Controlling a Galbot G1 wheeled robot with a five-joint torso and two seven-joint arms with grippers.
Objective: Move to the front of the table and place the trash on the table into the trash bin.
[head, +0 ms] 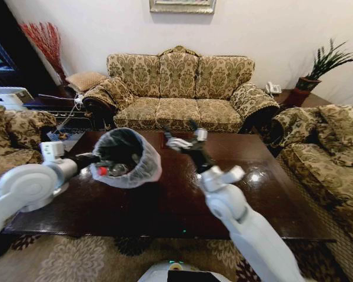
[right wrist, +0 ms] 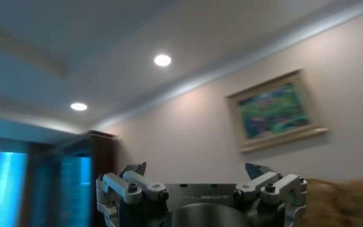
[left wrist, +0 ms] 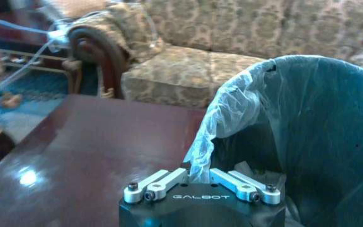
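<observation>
Trash bin (head: 128,157): tilted above table (head: 176,200), rim clamped by left end effector (head: 95,158).
Right end effector (head: 182,136): raised, pointing upward, fingers wide, empty.

A glossy dark brown table (head: 165,200), a black trash bin (head: 122,154) with whitish liner, a gold-patterned sofa (head: 179,88).

We are seeing a patterned three-seat sofa (head: 179,88) standing against the white wall, a potted plant (head: 323,67) sitting at its right, and a framed painting (right wrist: 276,111) hanging above.
</observation>
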